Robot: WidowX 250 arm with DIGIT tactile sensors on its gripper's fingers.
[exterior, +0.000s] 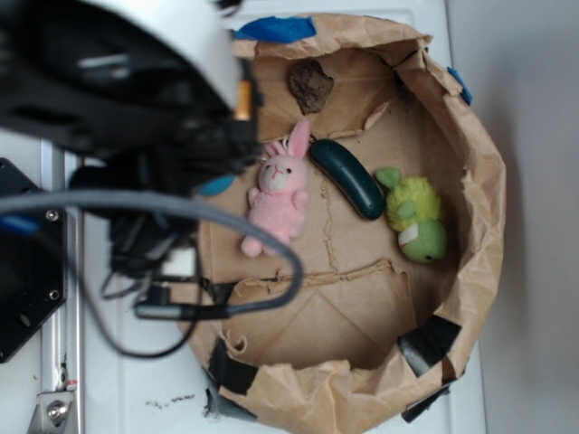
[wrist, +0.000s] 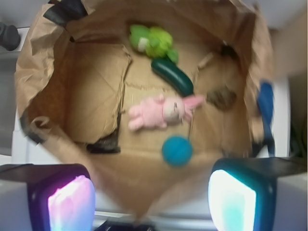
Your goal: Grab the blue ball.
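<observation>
One blue ball (wrist: 177,150), one pink bunny (wrist: 161,112), one green cucumber (wrist: 172,76), one yellow-green plush (wrist: 152,40). Fingers (wrist: 70,204) stand wide apart, holding nothing.

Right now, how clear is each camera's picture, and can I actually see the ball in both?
Exterior: the bag's contents are fairly sharp, but the out-of-focus arm blocks the left side, leaving only a sliver of the ball. Wrist: soft and motion-blurred throughout, yet the ball shows whole below the bunny; the gripper fingers glow pink and cyan, washed out by glare.
</observation>
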